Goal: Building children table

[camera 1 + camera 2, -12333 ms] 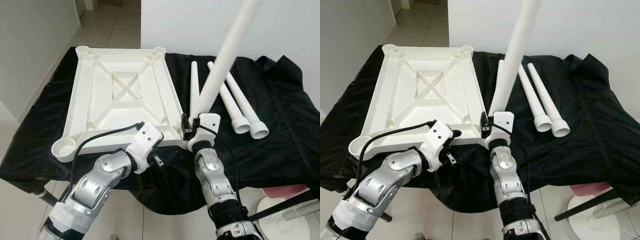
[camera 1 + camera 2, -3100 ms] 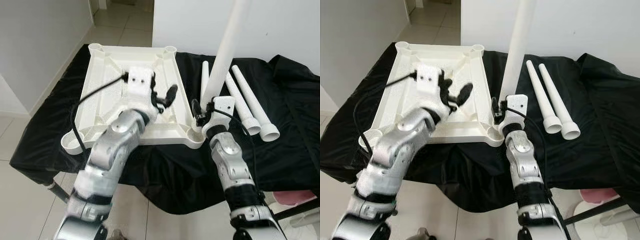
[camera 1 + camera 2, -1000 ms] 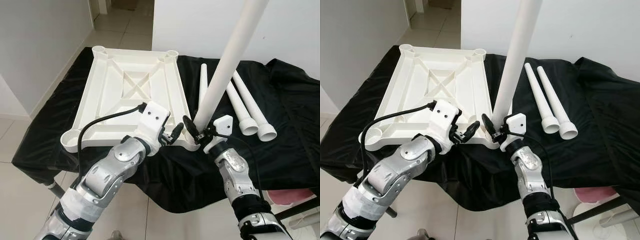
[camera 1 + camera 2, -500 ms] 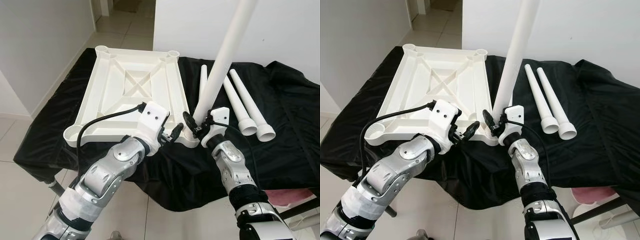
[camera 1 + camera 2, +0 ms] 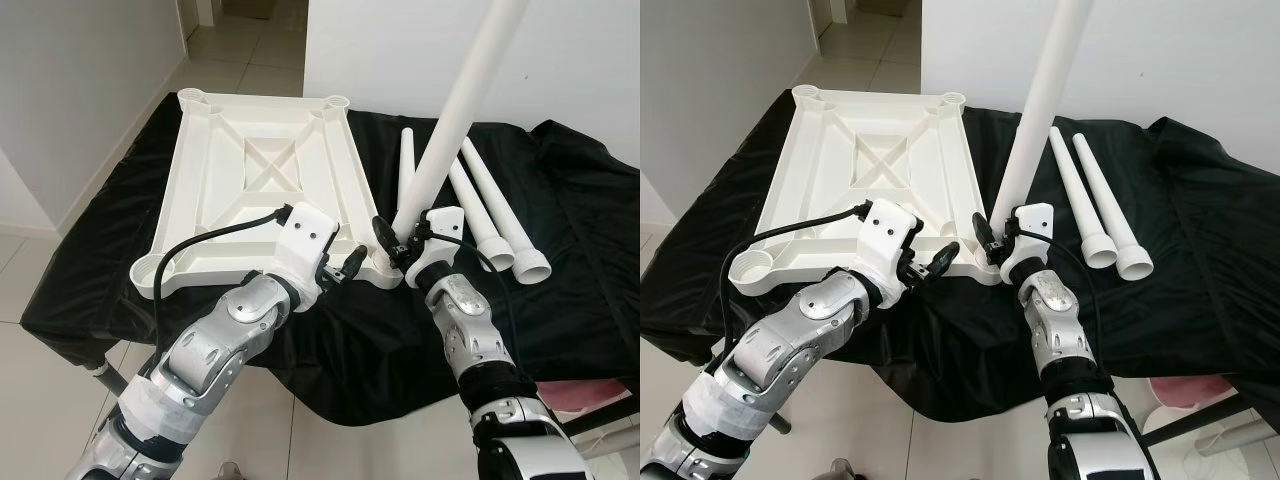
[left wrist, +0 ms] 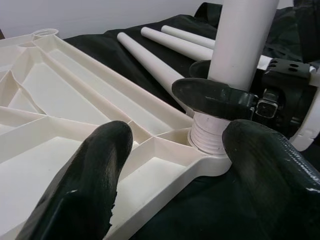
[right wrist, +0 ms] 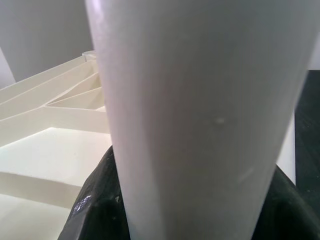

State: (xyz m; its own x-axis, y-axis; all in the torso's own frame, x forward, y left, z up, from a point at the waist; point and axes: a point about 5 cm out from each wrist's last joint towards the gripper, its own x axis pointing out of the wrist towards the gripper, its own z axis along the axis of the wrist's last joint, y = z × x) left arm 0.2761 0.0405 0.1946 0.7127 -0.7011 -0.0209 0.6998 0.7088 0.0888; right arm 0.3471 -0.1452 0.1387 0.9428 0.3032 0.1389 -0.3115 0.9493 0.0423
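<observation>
Black cloth [image 5: 590,260] is covering the table where I'm working, and the white tabletop [image 5: 255,190] is lying on it upside down. My right claw [image 5: 393,243] is pinching the white leg [image 5: 455,115], which is standing tilted with its threaded end sitting in the near right corner socket [image 6: 210,142]. My left claw [image 6: 170,165] is hovering spread just beside that corner. Three spare legs [image 5: 1090,200] are lying to the right.
</observation>
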